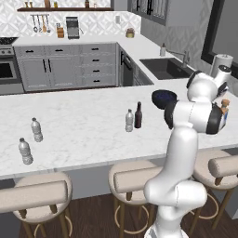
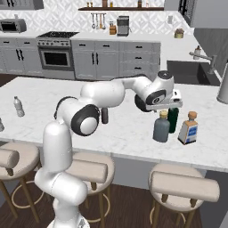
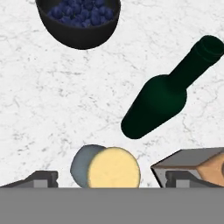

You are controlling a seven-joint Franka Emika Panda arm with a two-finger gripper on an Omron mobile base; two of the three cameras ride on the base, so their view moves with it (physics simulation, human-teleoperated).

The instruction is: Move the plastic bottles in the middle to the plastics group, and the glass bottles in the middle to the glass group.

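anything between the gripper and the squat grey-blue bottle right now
Nothing visible. The gripper hangs open straight over the grey-blue bottle, jaws either side of its tan stopper. The green wine bottle and squarish clear bottle stand close beside.

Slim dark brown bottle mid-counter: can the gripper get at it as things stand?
Probably yes. The slim dark brown bottle stands upright with only the small clear ribbed water bottle close beside it; the gripper hangs over the squat grey-blue bottle.

No text could be read anywhere; the blue label on the clear squarish bottle (image 2: 188, 129) was too small to read.
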